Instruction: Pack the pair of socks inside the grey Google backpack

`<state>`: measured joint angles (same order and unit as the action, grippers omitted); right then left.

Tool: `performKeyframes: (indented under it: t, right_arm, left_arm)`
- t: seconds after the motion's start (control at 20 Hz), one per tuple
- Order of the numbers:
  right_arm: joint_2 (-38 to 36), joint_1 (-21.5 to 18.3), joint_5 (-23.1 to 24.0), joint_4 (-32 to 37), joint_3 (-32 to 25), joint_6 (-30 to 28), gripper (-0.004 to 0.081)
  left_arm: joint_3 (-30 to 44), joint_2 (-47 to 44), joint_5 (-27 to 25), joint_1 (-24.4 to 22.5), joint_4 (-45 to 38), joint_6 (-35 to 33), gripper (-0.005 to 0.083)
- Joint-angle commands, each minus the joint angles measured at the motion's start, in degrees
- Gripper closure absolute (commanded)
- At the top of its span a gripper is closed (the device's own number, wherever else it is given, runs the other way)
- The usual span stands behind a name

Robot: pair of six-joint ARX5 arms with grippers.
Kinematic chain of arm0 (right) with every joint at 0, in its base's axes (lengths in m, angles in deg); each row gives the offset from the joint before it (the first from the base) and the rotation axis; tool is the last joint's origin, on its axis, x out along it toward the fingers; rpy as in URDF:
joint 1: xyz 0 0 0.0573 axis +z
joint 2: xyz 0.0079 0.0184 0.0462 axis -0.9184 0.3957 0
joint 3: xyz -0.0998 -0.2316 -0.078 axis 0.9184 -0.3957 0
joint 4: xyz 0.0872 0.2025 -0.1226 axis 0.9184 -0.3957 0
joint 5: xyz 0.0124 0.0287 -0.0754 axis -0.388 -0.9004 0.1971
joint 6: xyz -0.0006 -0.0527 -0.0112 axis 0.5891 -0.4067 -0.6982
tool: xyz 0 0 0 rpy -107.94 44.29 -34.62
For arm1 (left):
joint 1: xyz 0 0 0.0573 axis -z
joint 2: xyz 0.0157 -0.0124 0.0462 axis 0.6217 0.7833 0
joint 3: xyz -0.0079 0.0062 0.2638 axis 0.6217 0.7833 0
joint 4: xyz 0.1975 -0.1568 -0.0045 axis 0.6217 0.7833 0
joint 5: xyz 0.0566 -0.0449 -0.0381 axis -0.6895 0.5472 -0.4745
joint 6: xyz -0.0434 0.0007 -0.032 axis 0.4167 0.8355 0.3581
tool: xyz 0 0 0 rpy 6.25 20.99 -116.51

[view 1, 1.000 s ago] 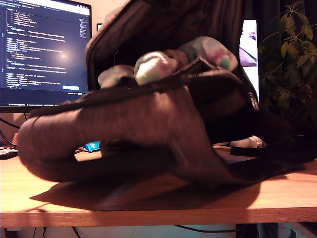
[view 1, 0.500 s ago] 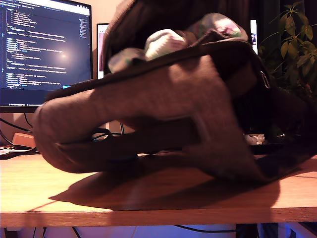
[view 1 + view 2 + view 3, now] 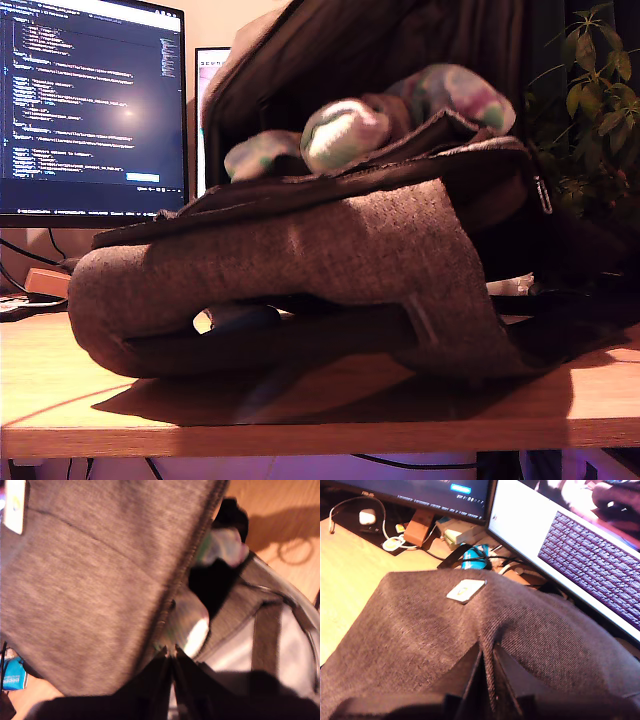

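Socks lie in the open mouth of the backpack, on top of the front fabric, and they are only partly inside. In the exterior view three pale lumps show: one at about the middle, one lower toward that view's left, and one with pink and green patches toward its right. The backpack lies on a wooden table and its grey woven front faces the camera. Its upper flap stands up behind the socks and shows a dark striped lining. The arms themselves I cannot make out in the exterior view.

In the first wrist view my first gripper has its dark fingers closed almost together on the edge of the backpack's opening. The socks are just beyond the fingertips, between the grey outer fabric and the pale lining. A second pastel part lies deeper, near the dark inside of the bag.

In the second wrist view my second gripper is pinched narrow on a raised fold of the grey fabric, and the fabric makes wrinkles around the tips. A small pale patch sits on the cloth just beyond the gripper.

Behind the backpack stand a monitor with lines of code on a dark screen and a second, bright screen. Cables and small things lie at the foot of the monitor. A green plant is at the exterior view's right.
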<state>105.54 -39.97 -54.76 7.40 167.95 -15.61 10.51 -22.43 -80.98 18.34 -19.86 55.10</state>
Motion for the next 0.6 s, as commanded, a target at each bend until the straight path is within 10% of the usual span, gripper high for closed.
performKeyframes:
  t: [0.0, 0.55]
  right_arm:
    - [1.51, 0.46, -0.35, 0.68, 1.64, 0.81, 0.0783]
    - [1.29, 2.56, -0.35, 0.33, -9.66, 2.84, 0.0783]
  left_arm:
    - [-0.5, -0.24, 0.09, 0.04, -0.13, 0.35, 0.0793]
    - [-0.5, -1.79, 0.61, -3.72, 0.87, 1.68, 0.0793]
